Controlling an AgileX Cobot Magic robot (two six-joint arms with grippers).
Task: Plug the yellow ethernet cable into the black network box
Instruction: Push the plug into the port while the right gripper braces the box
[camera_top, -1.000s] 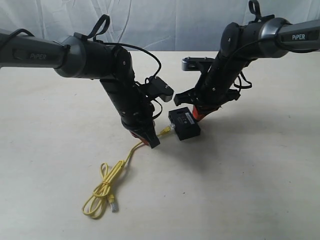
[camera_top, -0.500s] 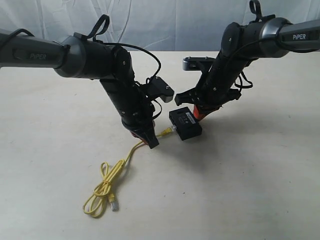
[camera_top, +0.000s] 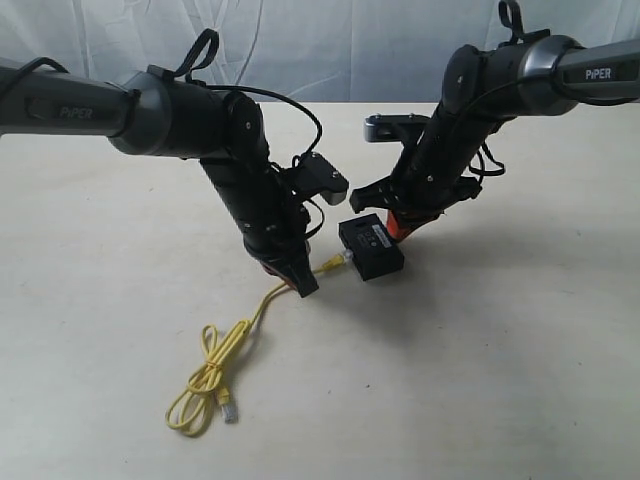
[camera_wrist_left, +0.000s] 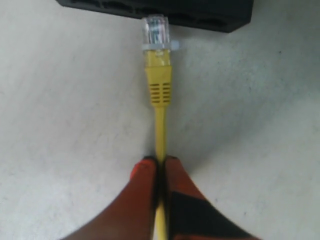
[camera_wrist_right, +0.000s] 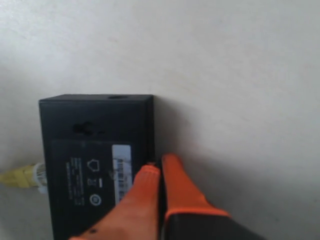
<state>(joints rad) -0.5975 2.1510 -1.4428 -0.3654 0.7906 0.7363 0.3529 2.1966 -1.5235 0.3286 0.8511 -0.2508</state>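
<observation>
Fingers (camera_wrist_left: 142, 197) of the left gripper (camera_wrist_left: 159, 161) pinch the yellow ethernet cable (camera_wrist_left: 160, 120) a little behind its clear plug (camera_wrist_left: 156, 31), whose tip touches the port face of the black network box (camera_top: 370, 247). Right gripper (camera_wrist_right: 160, 162) fingers, pressed together, rest at the box's edge opposite the plug.

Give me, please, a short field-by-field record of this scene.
left gripper: shut on the cable, just behind the plug
plug: clear tip at the port side of the box, mostly outside, not seated
right gripper: shut, fingertips against the box's opposite side
box: flat on the table, label up
rest of cable: loose loops on the table, far plug lying free
</observation>
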